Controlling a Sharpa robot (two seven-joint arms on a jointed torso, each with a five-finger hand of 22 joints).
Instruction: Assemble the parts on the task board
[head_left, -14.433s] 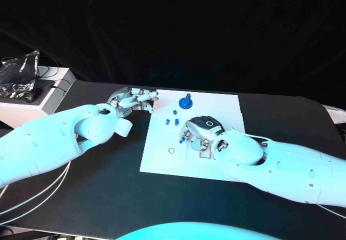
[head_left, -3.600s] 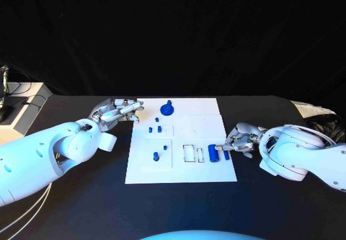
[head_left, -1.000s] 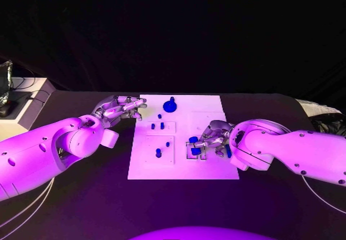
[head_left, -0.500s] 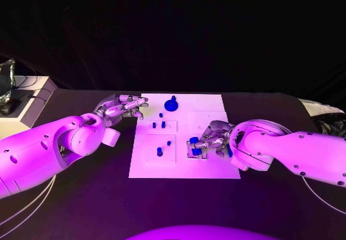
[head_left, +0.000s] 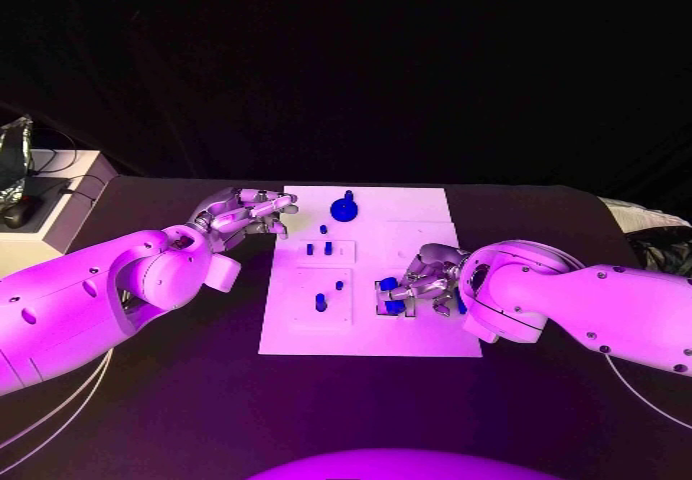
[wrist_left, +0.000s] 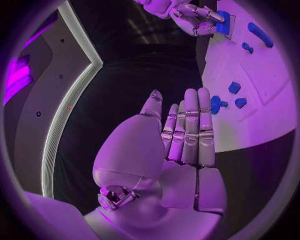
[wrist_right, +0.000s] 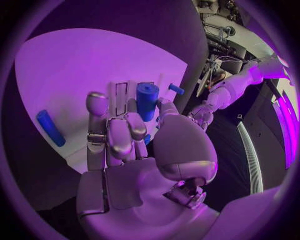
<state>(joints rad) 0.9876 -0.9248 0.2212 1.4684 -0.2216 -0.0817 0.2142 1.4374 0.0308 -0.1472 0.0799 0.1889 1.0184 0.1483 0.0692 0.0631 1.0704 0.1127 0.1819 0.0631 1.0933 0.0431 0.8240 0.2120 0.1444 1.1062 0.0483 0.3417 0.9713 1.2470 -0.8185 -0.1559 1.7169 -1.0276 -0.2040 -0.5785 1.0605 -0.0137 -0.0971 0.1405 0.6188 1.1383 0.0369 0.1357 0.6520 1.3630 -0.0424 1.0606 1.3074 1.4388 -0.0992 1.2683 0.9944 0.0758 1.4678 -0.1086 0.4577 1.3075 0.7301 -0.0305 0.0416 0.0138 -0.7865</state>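
The white task board (head_left: 368, 325) lies in the middle of the black table. My right hand (head_left: 427, 288) hovers over its right half and pinches a blue cylinder (head_left: 389, 291), held on end above two narrow slots (wrist_right: 119, 92). In the right wrist view the cylinder (wrist_right: 147, 100) sits between thumb and fingers. A long blue bar (wrist_right: 50, 127) lies flat on the board beside that hand. A blue round knob (head_left: 345, 209) stands at the far edge, and small blue pegs (head_left: 320, 246) stand in the left half. My left hand (head_left: 245, 213) rests by the far left corner, fingers straight (wrist_left: 187, 130), holding nothing.
A white box (head_left: 43, 200) with dark gear stands at the table's far left. Bare black table (head_left: 202, 400) surrounds the board on all sides. Two more blue pegs (head_left: 322, 299) stand in the board's near-left panel.
Since 3.6 s ago my right hand has lifted the blue cylinder from the board's right edge and carried it left over the slots. In the last second it barely moved. The left hand is still.
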